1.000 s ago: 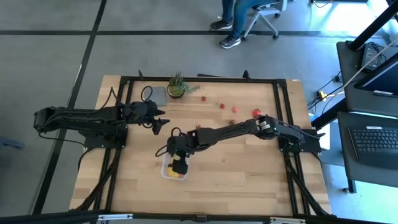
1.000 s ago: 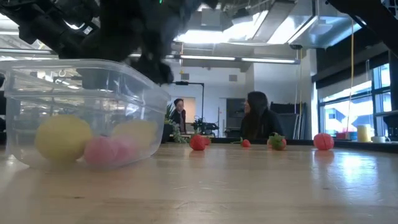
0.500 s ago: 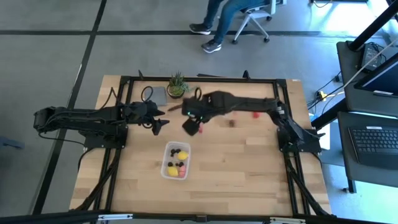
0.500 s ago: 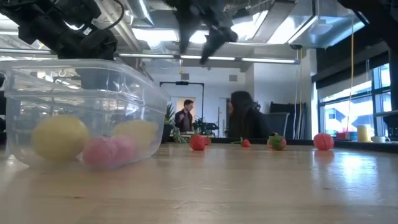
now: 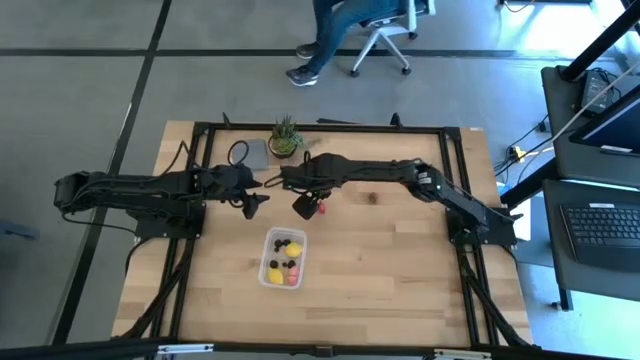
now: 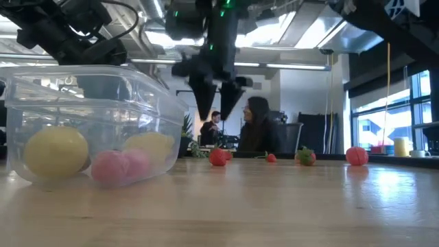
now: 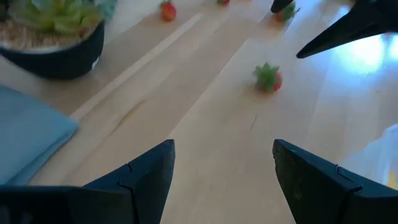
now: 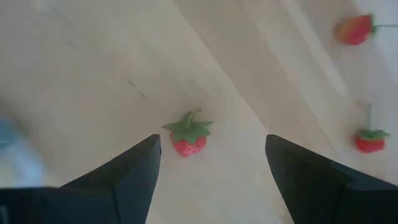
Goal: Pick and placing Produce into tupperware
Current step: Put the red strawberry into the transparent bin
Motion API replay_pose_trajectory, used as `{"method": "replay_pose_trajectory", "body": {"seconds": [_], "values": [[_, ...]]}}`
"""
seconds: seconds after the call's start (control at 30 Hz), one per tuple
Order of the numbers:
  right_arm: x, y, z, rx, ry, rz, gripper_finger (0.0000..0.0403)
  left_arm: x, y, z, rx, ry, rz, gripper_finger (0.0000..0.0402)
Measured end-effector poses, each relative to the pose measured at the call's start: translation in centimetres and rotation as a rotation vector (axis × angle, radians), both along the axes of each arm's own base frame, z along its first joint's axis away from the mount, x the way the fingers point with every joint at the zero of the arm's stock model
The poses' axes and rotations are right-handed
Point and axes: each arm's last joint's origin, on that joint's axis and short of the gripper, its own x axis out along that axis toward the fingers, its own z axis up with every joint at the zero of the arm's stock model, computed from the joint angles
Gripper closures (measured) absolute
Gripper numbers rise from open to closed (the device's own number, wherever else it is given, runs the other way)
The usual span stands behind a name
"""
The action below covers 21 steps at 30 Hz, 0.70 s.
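Note:
The clear tupperware point(image 5: 283, 258) stands mid-table and holds yellow, red and dark produce pieces point(image 6: 56, 152). Just beyond its far side a red strawberry point(image 8: 188, 138) lies on the wood. My right gripper point(image 8: 212, 140) hangs open above it, pointing down, its fingers either side of the berry and clear of it point(image 6: 218, 103). More strawberries point(image 8: 354, 29) lie farther off. My left gripper point(image 5: 252, 203) waits open to the tub's far left, touching nothing; its wrist view shows the same strawberry point(image 7: 268, 78).
A spiky potted plant point(image 5: 285, 137) and a flat grey square piece point(image 5: 252, 152) stand at the far edge, close to both grippers. Small red pieces point(image 5: 372, 197) lie to the right of the strawberry. People show in the room beyond.
My right gripper has left the tupperware, swung toward the table's far edge and is still moving over the loose strawberry. Its wrist has tipped so the fingers now point down. My left arm has kept still.

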Motion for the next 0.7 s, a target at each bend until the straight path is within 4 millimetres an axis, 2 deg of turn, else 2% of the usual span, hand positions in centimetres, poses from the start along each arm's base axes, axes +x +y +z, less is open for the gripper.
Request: {"method": "replay_pose_trajectory", "body": {"seconds": [0.3,0.7], "values": [[0.9,-0.7,-4.5,0.070,0.096,0.018,0.0112,-0.4,-0.1,-0.6,-0.033,0.066,0.016,0.0140],[1.5,-0.4,-8.4,0.192,0.165,0.036,0.0114,-0.5,-0.1,-0.7,-0.037,0.080,0.017,0.0140]]}}
